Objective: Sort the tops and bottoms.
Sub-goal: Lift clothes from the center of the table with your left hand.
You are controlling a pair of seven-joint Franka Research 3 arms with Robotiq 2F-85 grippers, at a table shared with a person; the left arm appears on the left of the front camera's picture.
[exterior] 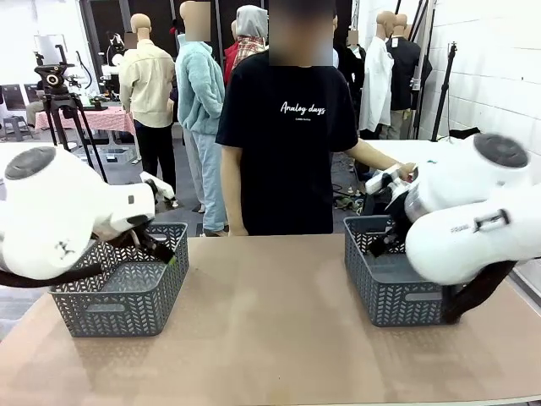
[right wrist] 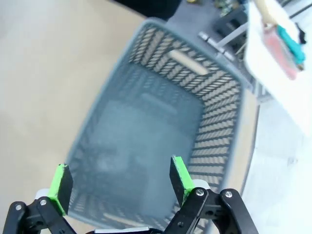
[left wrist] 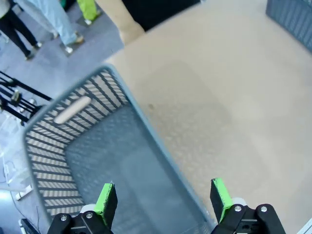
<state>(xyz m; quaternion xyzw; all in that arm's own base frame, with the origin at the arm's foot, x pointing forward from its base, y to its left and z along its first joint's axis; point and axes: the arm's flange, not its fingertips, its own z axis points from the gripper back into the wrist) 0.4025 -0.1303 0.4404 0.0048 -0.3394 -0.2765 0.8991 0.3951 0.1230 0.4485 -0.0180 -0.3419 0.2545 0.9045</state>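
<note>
Wide open on both sides, and gripping nothing. In the left wrist view, finds the left gripper [left wrist: 163, 200] with green pads far apart. They straddle the long rim of the left basket [left wrist: 73, 146], one pad above the mesh floor, the other above the bare brown table [left wrist: 219, 97]. In the right wrist view, finds the right gripper [right wrist: 121, 181] spread just as wide, one pad at the left rim of the right basket [right wrist: 146, 136], the other above its inside. Nothing inside either basket, and no cloth on the table top.

As for the tops: probably the pink-red piece [right wrist: 278, 41] and the teal piece [right wrist: 292, 43] in the upper right corner of the right wrist view. Both lie on a white side surface [right wrist: 273, 78] beyond the basket's far end and off the brown table. Too blurred to call them garments for certain, or to tell a long axis.

So, by judgement, places the task's things away toward picture right, nearer the right arm than the left and out of easy reach of both. Points to a hand-over rather than a pick.

From the front view, gains the person [exterior: 283, 152] at the far edge of the table, one forearm [exterior: 370, 156] stretched toward picture right. From the right wrist view, gains the coloured pieces themselves.
</note>
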